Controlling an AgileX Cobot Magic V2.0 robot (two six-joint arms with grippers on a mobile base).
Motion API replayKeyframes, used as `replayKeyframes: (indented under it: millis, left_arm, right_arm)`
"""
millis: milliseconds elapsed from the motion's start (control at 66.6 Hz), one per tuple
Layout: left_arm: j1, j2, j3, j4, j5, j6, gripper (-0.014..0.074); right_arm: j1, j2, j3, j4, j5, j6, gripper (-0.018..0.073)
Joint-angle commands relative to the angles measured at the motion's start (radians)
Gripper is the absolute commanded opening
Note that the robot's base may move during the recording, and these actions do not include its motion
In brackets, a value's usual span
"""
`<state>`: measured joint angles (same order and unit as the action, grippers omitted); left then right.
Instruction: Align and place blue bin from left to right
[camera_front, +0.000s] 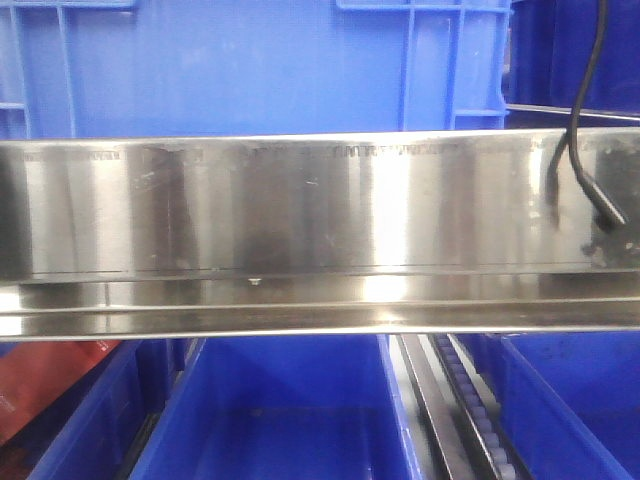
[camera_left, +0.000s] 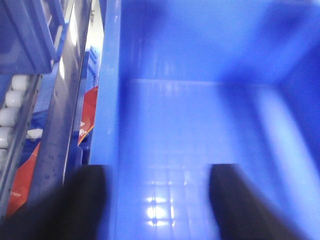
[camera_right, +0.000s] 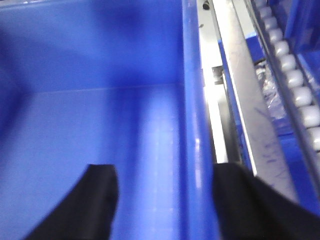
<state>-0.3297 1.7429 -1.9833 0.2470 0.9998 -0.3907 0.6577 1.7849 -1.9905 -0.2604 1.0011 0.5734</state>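
Note:
The blue bin (camera_front: 250, 60) is a large bright-blue crate with a smooth wall and ribs near its corners, standing behind and above the steel rail in the front view. Neither gripper shows in that view. In the left wrist view my left gripper (camera_left: 160, 205) is open, its dark fingers (camera_left: 85, 200) straddling the left wall of an open-topped blue tray (camera_left: 112, 100). In the right wrist view my right gripper (camera_right: 165, 200) is open too, one finger inside and one outside the right wall of a blue tray (camera_right: 192, 100). Nothing is pinched by either.
A wide polished steel rail (camera_front: 320, 200) crosses the front view, with a black cable (camera_front: 585, 150) hanging before it. Below it sit blue trays (camera_front: 280, 410) and a roller track (camera_front: 470, 400). White rollers (camera_right: 295, 75) run right of the tray, and a red package (camera_left: 87, 112) lies left.

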Motion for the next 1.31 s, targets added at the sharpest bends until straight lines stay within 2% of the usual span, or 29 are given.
replayKeyframes:
  millis: [0,60,135,270,360,510,585,675,915,1290]
  left_arm:
    - [-0.004,-0.024,-0.023,0.0,0.007,0.0,0.0126]
    - [-0.004,-0.024,-0.023,0.004,-0.011,0.0,0.0017]
    - [-0.004,-0.024,-0.023,0.017,-0.033,0.0,-0.0111]
    - [-0.004,-0.031,-0.023,0.038,-0.047,0.0,-0.0111]
    - [-0.004,-0.052,-0.023,0.034,-0.006,0.0,-0.0111]
    - [-0.004,-0.102,-0.023,-0.028,0.058,0.0,-0.0111]
    - [-0.006,-0.131,-0.008,-0.047,0.048,0.0,-0.0111]
    - [-0.024,-0.181,0.066,-0.049,-0.042,-0.004,-0.0111]
    - [-0.053,-0.37,0.384,-0.088,-0.313,-0.009,-0.0111]
    - [-0.053,-0.684,0.899,-0.088,-0.735,-0.009,-0.0111]
  right_arm:
    - [0.002,-0.037,-0.011,-0.011,-0.005,-0.044,0.0149]
    - [0.002,-0.041,-0.011,-0.011,-0.005,-0.046,0.0019]
    - [0.002,-0.043,-0.011,-0.011,-0.005,-0.046,-0.0097]
    - [0.002,-0.051,-0.011,-0.011,-0.002,-0.046,-0.0069]
    - [0.002,-0.072,-0.011,-0.011,0.014,-0.046,-0.0069]
    - [0.002,-0.123,-0.011,-0.004,0.019,-0.052,-0.0069]
    - [0.006,-0.148,-0.011,-0.004,0.05,-0.109,-0.007]
    - [0.014,-0.185,0.022,-0.004,0.032,-0.134,-0.007]
    - [0.014,-0.35,0.265,-0.006,-0.232,-0.14,-0.007]
    - [0.014,-0.706,0.847,-0.047,-0.631,-0.143,-0.007]
